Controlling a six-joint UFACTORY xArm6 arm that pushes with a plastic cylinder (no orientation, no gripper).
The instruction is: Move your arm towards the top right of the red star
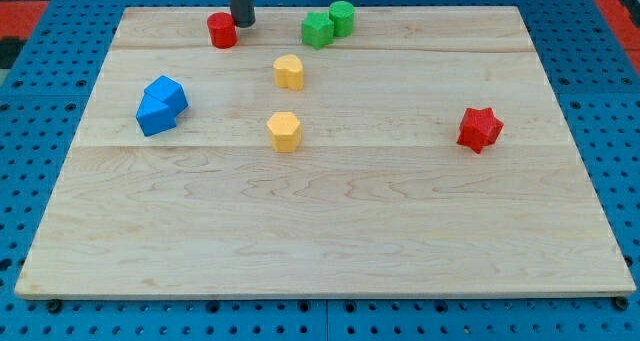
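Pale wood board (330,211), light grain running left to right, faint seams across; blue pegboard surface (50,81) around it, dotted with dark holes; red patches at the view's top corners. Dark grey, near-black rod, my tip (242,24). Bright red star (480,129); red cylinder (222,30), same shade. Two green blocks: a lighter green cylinder (342,18) and a green block (318,29), shape perhaps a star. Two yellow-orange blocks, upper (289,72) and lower (285,132). Two sky-blue blocks (161,105), darker on shaded faces
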